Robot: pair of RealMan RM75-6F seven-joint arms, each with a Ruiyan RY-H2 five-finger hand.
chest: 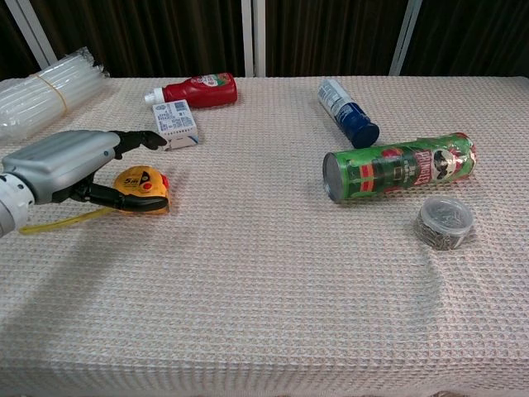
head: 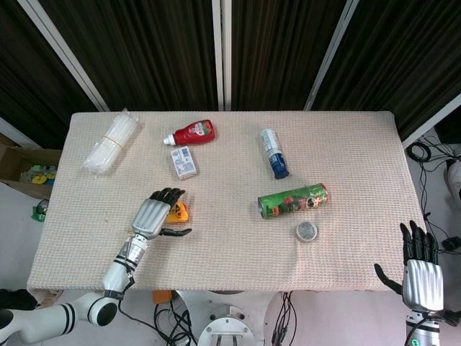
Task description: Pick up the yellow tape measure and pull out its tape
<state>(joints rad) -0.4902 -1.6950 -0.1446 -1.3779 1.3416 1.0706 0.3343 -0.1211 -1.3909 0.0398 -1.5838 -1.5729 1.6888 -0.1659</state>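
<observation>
My left robot hand (chest: 70, 164) is low over the desk (head: 346, 238), on its left-front part. Its fingers (chest: 139, 139) reach forward above the yellow tape measure (chest: 142, 187) while the thumb lies along the near side of the case, on the cloth. The fingers stand apart and are not clamped on the case; from the chest view I cannot tell whether the thumb touches it. The tape measure rests flat on the desk, and a short length of yellow tape (chest: 62, 221) shows, trailing left under my forearm.

My right robot hand (head: 420, 265) is off the front-right corner of the desk, fingers pointing forward and spread, holding nothing. It shows only in the head view.

Other items on the desk:
- A green snack can (chest: 398, 166) lies on its side right of centre.
- A small round tin (chest: 445, 221) sits just in front of it, apart from it.
- A white and blue bottle (chest: 348, 112) lies behind the can.
- A red ketchup bottle (chest: 194, 90) lies at the back, with a small white box (chest: 176, 122) in front of it.
- A bundle of clear tubes (head: 109, 141) lies at the back-left corner.
</observation>
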